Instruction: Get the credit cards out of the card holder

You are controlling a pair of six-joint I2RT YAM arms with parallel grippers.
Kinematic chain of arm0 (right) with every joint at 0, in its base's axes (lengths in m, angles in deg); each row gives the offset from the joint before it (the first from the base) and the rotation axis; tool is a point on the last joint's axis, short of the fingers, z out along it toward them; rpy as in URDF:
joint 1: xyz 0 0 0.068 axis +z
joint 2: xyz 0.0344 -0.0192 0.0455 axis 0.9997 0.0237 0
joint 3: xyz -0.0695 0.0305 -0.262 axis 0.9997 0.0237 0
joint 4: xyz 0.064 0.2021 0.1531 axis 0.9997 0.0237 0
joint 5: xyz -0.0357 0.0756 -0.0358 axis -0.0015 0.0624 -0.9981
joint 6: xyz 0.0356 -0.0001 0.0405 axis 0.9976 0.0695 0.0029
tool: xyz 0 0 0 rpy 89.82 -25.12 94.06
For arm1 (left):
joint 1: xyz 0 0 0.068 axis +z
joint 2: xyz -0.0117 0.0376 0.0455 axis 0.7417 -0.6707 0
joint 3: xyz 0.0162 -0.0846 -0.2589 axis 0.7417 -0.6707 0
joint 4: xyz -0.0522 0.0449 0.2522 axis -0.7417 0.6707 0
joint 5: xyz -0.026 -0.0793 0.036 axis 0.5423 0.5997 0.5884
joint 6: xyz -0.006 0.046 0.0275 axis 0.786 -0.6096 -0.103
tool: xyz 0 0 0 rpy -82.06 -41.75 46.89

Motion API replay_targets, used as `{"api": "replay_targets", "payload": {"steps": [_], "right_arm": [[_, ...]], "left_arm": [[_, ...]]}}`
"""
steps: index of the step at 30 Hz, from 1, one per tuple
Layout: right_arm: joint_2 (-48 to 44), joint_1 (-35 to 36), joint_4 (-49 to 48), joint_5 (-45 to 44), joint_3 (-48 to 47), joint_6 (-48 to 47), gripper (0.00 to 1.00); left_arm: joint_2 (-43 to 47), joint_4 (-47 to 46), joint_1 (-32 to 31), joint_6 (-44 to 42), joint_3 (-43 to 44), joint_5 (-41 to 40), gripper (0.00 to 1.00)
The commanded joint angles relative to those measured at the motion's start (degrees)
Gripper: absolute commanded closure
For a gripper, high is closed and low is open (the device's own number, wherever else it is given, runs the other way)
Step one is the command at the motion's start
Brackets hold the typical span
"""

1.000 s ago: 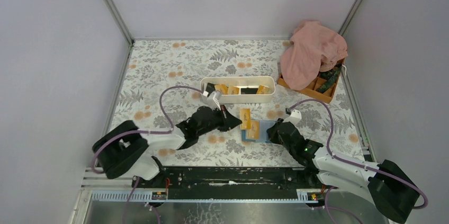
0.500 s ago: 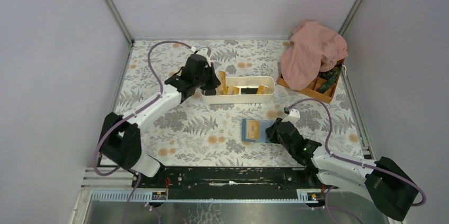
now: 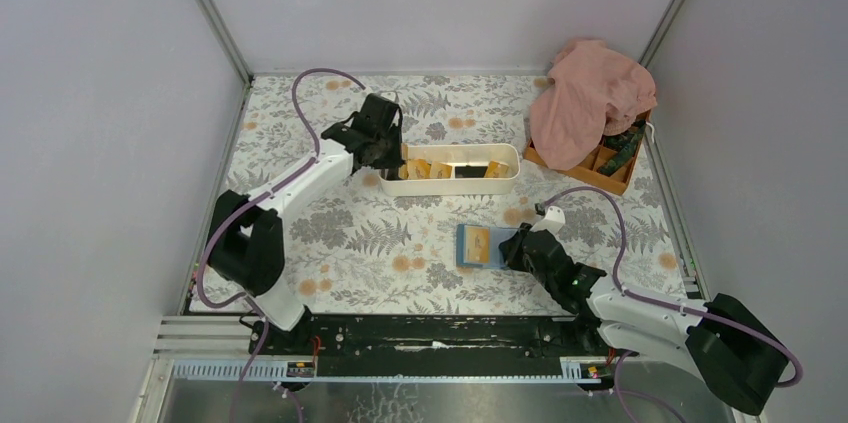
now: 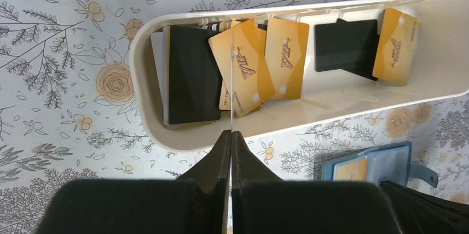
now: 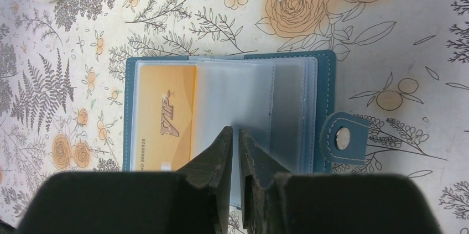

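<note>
Left hand clamped, right hand shut

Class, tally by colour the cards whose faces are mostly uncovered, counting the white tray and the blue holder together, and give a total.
Orange-yellow cards: 4
Black cards: 2
Total: 6
Left out: the edge-on card in the left gripper.

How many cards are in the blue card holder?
1: an orange-yellow card in the left pocket of the card holder; the other clear sleeves look empty, though more may hide beneath.
</note>
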Motion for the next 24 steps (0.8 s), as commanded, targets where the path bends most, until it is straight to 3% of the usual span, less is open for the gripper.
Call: {"api": "replay_targets", "payload": {"steps": [1,8,16,24], "right_arm": [[1.2,-0.1,0.5,1.3,0.7,-0.5,0.84],[0.6,-0.1,1.0,0.8,0.9,-0.5,0.84],[1.1,-0.1,0.3,1.0,1.0,-0.6,0.84],[2.0,-0.1,0.2,0.9,0.7,-0.7,0.83]], "left_arm": [[-2.2,3.1,1.0,-1.8,2.1,0.2,1.00],[-8.2,4.7,1.5,-2.6,6.8,4.4,1.00],[-12.3,4.9,1.7,-2.6,8.3,3.7,1.00],[-11.2,2.6,1.7,-1.4,7.0,-0.4,0.70]]}}
